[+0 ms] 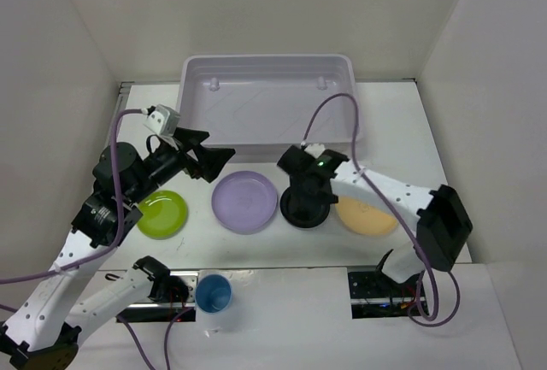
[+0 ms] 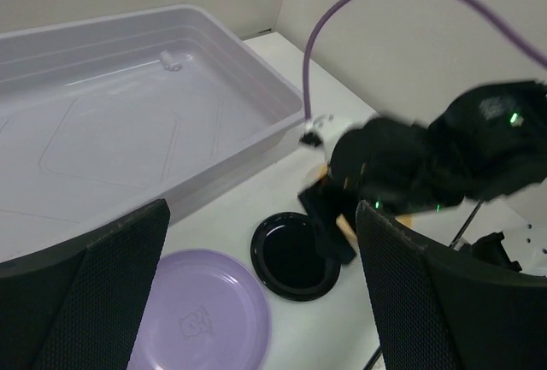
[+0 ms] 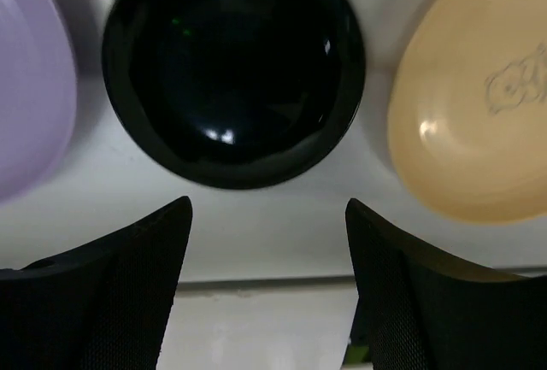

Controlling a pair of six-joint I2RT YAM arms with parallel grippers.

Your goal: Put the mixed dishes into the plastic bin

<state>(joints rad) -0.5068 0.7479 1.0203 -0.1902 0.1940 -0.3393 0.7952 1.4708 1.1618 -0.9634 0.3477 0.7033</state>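
The plastic bin [image 1: 267, 61] lies at the back of the table and holds no dishes. In front of it sit a lime green plate [image 1: 162, 214], a lavender plate [image 1: 245, 202], a small black plate [image 1: 294, 214] and a pale orange plate [image 1: 369, 219]. A blue cup [image 1: 214, 293] stands near the front edge. My right gripper [image 3: 267, 216] hovers open just over the near rim of the black plate [image 3: 233, 71], with nothing between its fingers. My left gripper [image 2: 262, 216] is open in the air above the lavender plate [image 2: 201, 319], near the bin's front wall [image 2: 248, 152].
White walls close in the table on the left, back and right. The right arm's purple cable [image 1: 329, 109] arcs over the bin's right part. The two arm bases and their mounts [image 1: 376, 284] sit at the near edge beside the blue cup.
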